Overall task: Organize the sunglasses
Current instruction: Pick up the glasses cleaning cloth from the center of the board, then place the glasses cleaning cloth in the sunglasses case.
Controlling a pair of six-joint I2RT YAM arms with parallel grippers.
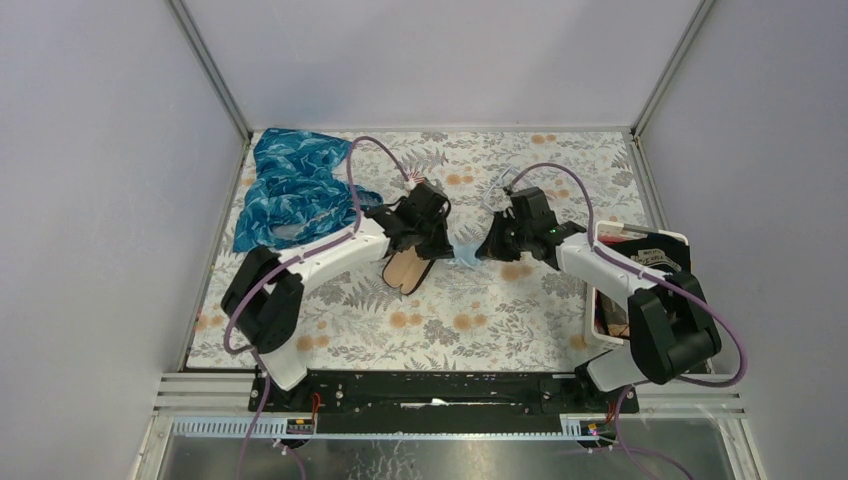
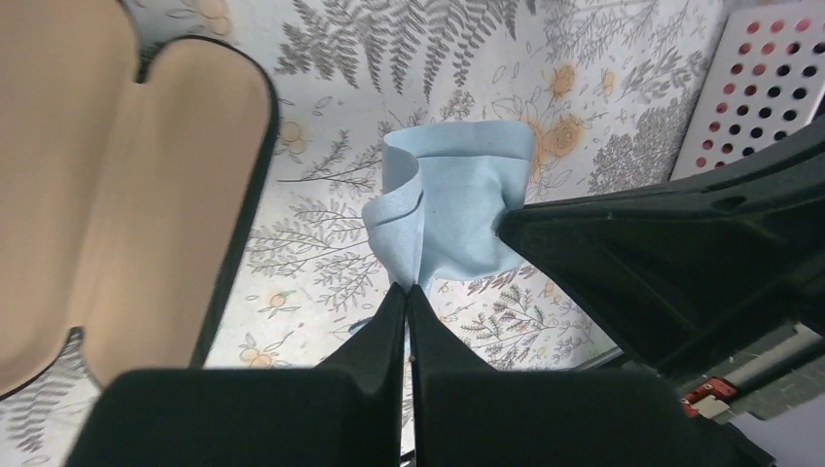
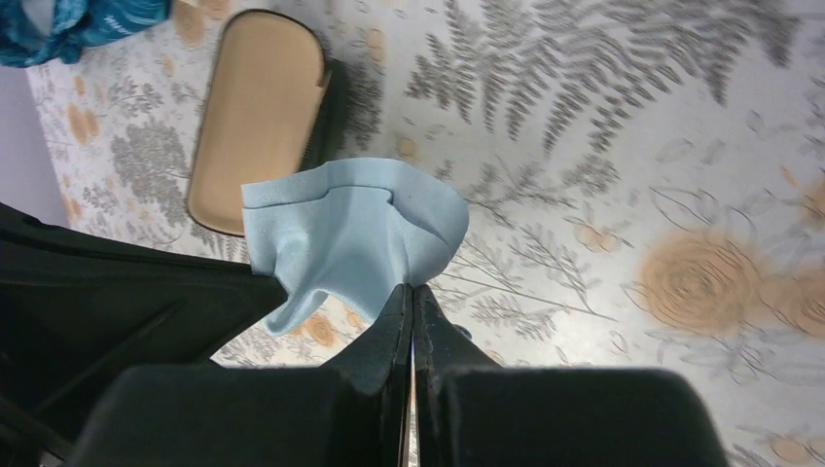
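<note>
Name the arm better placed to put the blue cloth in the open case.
Left, probably: both hands pinch the light blue cloth; the open tan-lined black case lies beside the left hand, farther from the right hand.

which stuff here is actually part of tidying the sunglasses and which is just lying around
Part of the job:
- light blue cloth, pinched by both the left claw and the right claw
- open glasses case, tan lining
- sunglasses: not clearly in view

Probably just lying about:
- teal patterned fabric
- white perforated basket
</note>
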